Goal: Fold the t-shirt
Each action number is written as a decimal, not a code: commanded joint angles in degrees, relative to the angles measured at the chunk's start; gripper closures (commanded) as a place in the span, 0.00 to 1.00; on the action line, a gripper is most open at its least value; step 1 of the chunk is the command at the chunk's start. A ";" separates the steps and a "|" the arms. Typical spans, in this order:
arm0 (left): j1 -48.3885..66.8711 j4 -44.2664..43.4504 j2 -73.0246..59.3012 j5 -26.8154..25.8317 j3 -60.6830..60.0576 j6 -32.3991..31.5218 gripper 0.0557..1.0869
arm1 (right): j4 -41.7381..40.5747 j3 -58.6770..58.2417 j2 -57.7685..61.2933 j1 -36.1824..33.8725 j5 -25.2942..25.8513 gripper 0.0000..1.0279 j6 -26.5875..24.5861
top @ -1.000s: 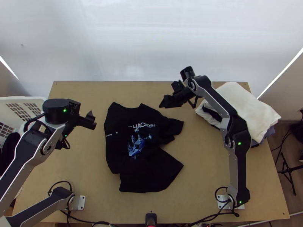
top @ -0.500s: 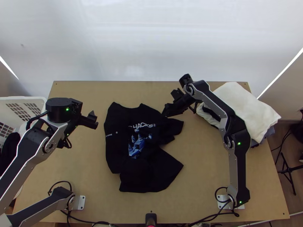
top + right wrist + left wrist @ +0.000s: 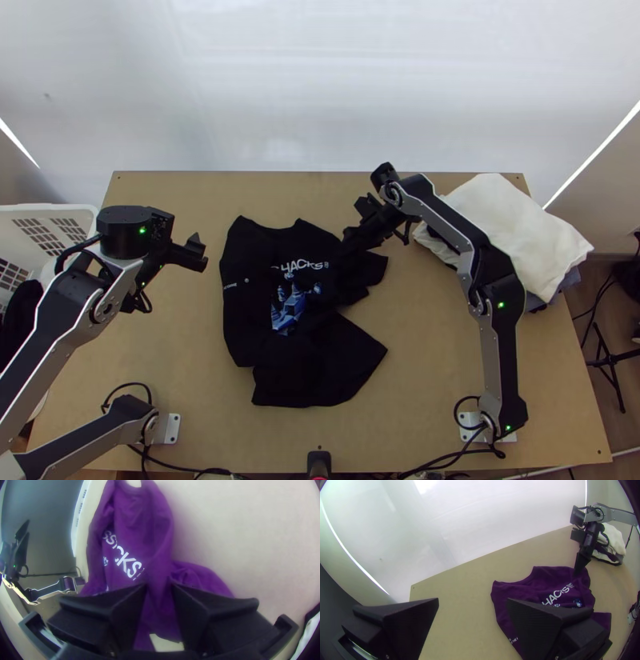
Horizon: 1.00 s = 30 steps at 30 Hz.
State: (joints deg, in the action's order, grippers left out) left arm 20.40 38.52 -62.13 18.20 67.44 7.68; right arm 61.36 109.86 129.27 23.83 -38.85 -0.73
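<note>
Fingers, wide, flat and black, stand parted on the right gripper (image 3: 349, 240), with cloth of the black t-shirt (image 3: 292, 240) with white lettering and a blue print showing between them in its wrist view; whether they touch it I cannot tell. Taking the shirt as the dial's centre in the top view, this gripper is at 1 o'clock, over the shoulder. The shirt lies print up near the middle of the light wooden table (image 3: 432, 384), neckline at 12, a rumpled sleeve out to between 2 and 3, the lower part angled out towards 5. Its side towards 9 is turned in, covering the start of the lettering.

Farther out, at 10 o'clock, the left gripper (image 3: 198, 253) hangs released and wide apart, holding nothing and clear of the shirt.

Between 2 and 3, well apart, sits a folded white cloth (image 3: 504, 224) atop blue-grey fabric (image 3: 570, 279). Between 9 and 10, beside the table, is a white slotted plastic basket (image 3: 48, 210), with black cloth (image 3: 20, 308) at 9.
</note>
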 commanded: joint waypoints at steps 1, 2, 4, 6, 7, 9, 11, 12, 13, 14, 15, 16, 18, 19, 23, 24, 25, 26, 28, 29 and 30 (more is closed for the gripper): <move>0.34 -0.29 -0.54 0.00 0.59 -0.30 0.05 | -0.72 0.35 -1.92 0.60 0.09 0.97 -0.06; 0.43 -0.29 -0.71 0.00 1.12 -0.56 0.05 | -0.63 0.70 -3.06 0.60 0.09 0.97 0.12; 1.22 -0.11 -1.42 -0.09 3.22 -1.97 0.05 | -0.63 2.28 -6.14 0.60 0.09 0.97 1.08; 3.59 0.68 -2.73 -0.09 5.69 -4.17 0.05 | -0.63 4.83 -8.42 0.86 0.09 0.97 2.14; 5.26 0.94 -3.35 -0.09 6.48 -5.22 0.05 | -0.54 6.24 -9.04 1.13 0.09 0.97 2.58; 9.39 0.94 -4.49 -0.09 6.65 -6.36 0.05 | -0.54 8.52 -9.83 1.74 0.09 0.97 3.37; 14.14 0.94 -5.99 0.09 5.86 -6.63 0.05 | -0.37 10.11 -10.36 2.18 0.18 0.97 3.72; 16.51 0.85 -7.04 0.09 5.16 -5.84 0.05 | -0.37 10.63 -10.53 2.27 0.35 0.97 4.42; 19.15 0.68 -8.27 0.26 4.54 -4.17 0.05 | -0.37 11.16 -10.71 2.36 0.44 0.97 4.86; 21.96 0.41 -9.59 0.96 4.54 -3.02 0.05 | -0.37 11.51 -10.97 2.36 0.71 0.97 5.21; 24.77 0.06 -10.91 1.32 4.81 -1.88 0.05 | -0.37 11.78 -11.06 2.27 0.88 0.97 5.39; 27.32 -0.55 -12.32 1.32 5.16 -0.56 0.05 | -0.37 11.86 -11.15 2.27 1.15 0.97 6.01; 31.80 -1.52 -14.51 1.32 5.86 1.90 0.05 | -0.37 11.95 -11.24 2.18 1.41 0.97 6.18; 33.56 -2.22 -15.48 1.32 6.12 2.95 0.05 | -0.37 11.86 -11.32 2.18 1.67 0.97 6.27; 38.75 -4.68 -18.64 0.70 6.74 6.20 0.05 | -0.28 11.86 -12.20 2.09 2.64 0.97 6.45; 39.45 -5.04 -19.52 0.09 7.00 6.38 0.05 | -0.19 11.86 -12.47 2.00 2.64 0.97 6.71; 40.42 -5.30 -20.40 0.00 7.18 6.56 0.05 | -0.19 11.86 -12.64 1.83 2.64 0.97 6.80; 41.30 -5.48 -21.46 -0.09 7.44 6.64 0.05 | -0.19 11.86 -12.91 1.65 2.73 0.97 6.80; 43.05 -6.09 -22.95 -0.88 7.62 6.64 0.05 | -0.19 11.69 -13.35 1.39 2.90 0.97 7.06; 43.76 -6.35 -23.57 -1.67 7.62 6.64 0.05 | -0.19 11.60 -13.61 1.30 3.17 0.97 7.24; 44.81 -7.06 -24.36 -1.94 7.71 6.64 0.05 | -0.19 11.51 -13.87 1.04 3.26 0.97 7.32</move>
State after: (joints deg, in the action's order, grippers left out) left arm 57.95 34.02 -81.21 18.31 74.28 12.73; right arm 61.17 121.34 116.95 25.63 -36.45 5.78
